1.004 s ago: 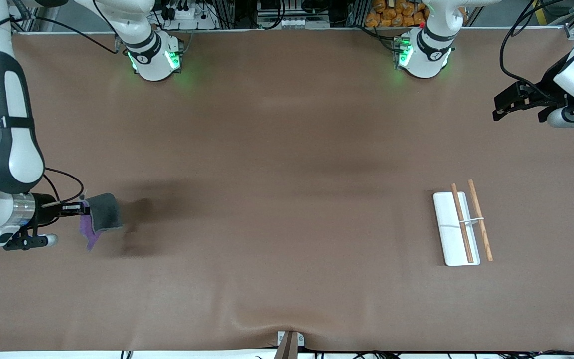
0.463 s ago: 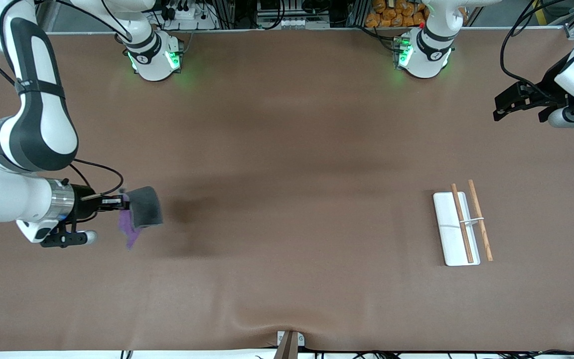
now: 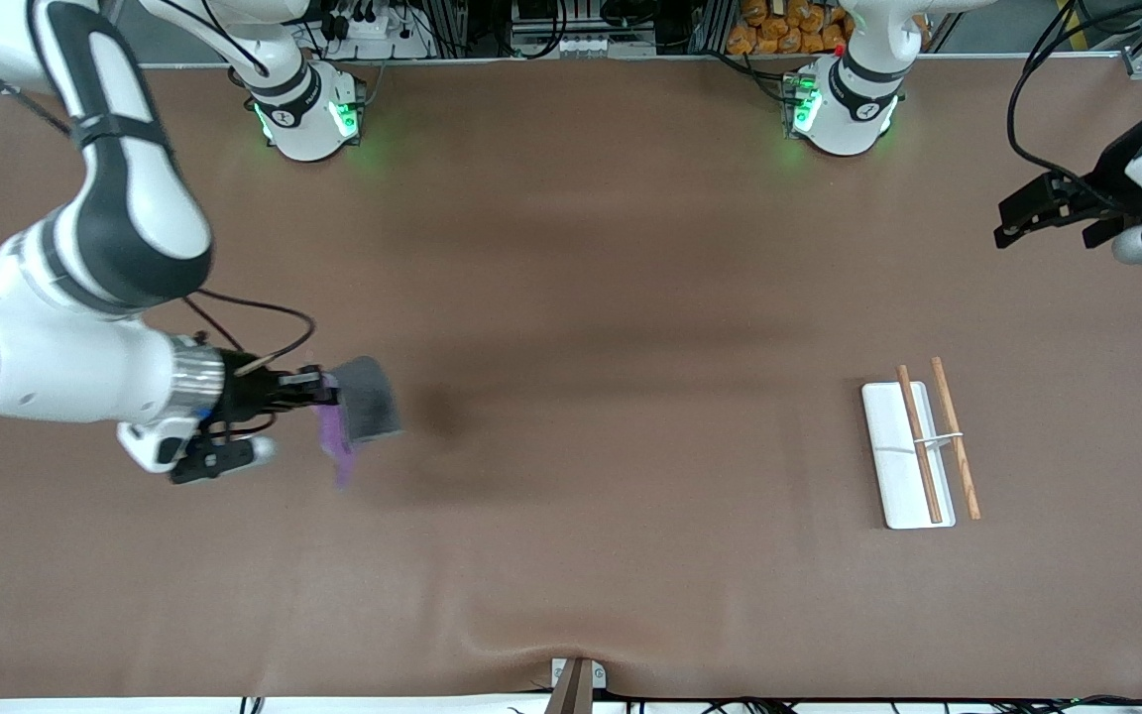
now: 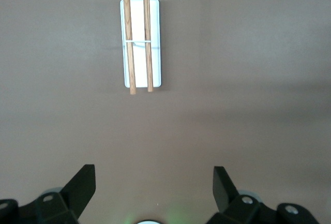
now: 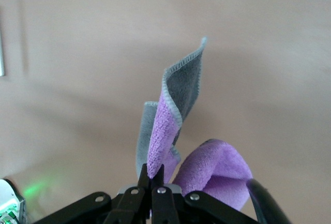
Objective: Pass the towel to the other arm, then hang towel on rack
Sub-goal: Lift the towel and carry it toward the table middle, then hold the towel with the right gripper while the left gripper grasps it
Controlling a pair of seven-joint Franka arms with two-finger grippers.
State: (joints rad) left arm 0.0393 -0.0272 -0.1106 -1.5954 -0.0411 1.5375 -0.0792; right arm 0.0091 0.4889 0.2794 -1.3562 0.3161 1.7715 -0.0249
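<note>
Two things occupy the brown desk [image 3: 571, 555]; the surface nearest the front camera is bare, apart from a slight wrinkle at the middle of the desk's near edge.

Near zone: the rack [image 3: 916, 454] lies toward the left arm's end of the desk, well in from the end edge and the near edge. Its white base plate carries two wooden rods, and a thin metal crosspiece joins the two. Open desk surrounds the rack on all sides.

Middle zone: the right gripper [image 3: 318, 389] is over the right arm's half of the desk, pointing toward the desk centre. Its fingers [image 5: 155, 178] are fully closed, pinching one edge of the towel [image 3: 361, 407]. The towel hangs clear of the desk, folded, with grey and purple faces both showing. A wide bare stretch separates towel and rack.

Far zone: the left gripper [image 3: 1010, 225] waits in the air over the desk, in from the end edge at the left arm's side. Its fingers [image 4: 83, 185] are spread wide and hold nothing.
</note>
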